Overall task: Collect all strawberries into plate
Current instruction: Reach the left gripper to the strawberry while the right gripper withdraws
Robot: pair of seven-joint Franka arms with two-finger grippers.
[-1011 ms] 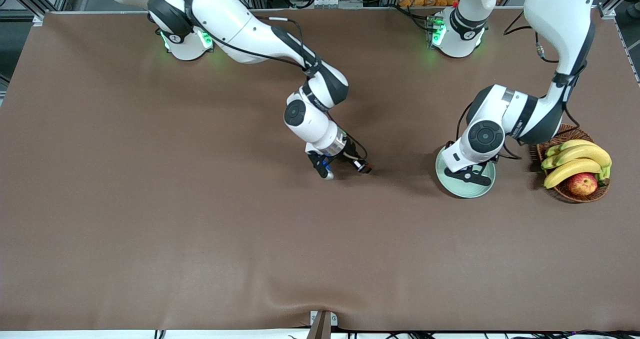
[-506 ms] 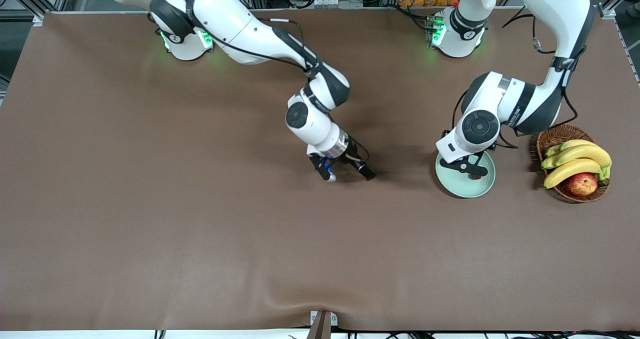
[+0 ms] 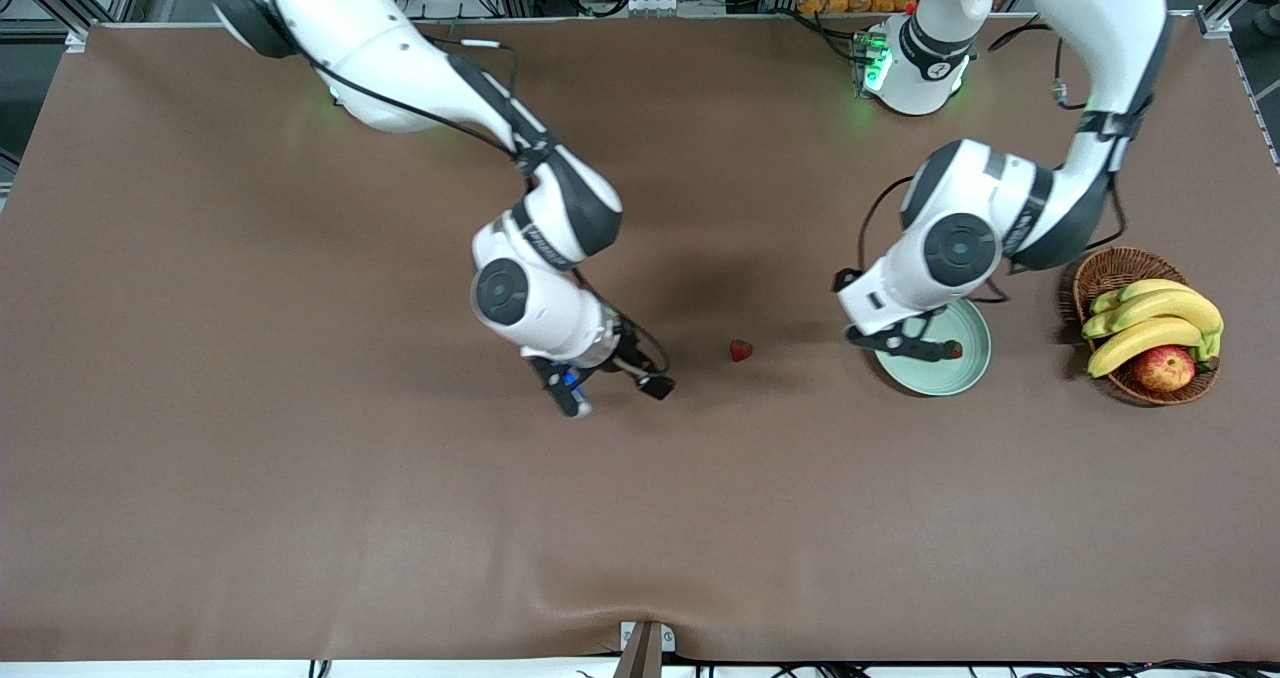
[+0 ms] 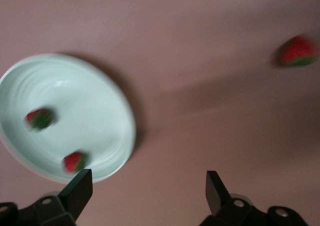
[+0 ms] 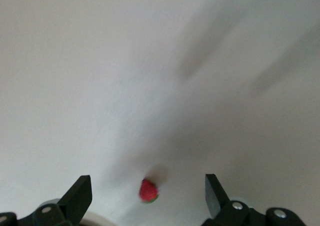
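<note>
Two end effectors, both spread wide and empty: the left end effector (image 3: 905, 343) hangs over the plate (image 3: 965, 375) holding two strawberries (image 4: 41, 118), the right end effector (image 3: 612, 398) over bare worktop (image 3: 300, 478). One loose strawberry (image 3: 740, 351) lies between them.

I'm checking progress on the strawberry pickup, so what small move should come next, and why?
Probably the left gripper, open over the plate's rim, should swing to the loose strawberry lying on the table between the two grippers. Two berries already sit in the plate, so it is the last one out. The right gripper is open too.
</note>
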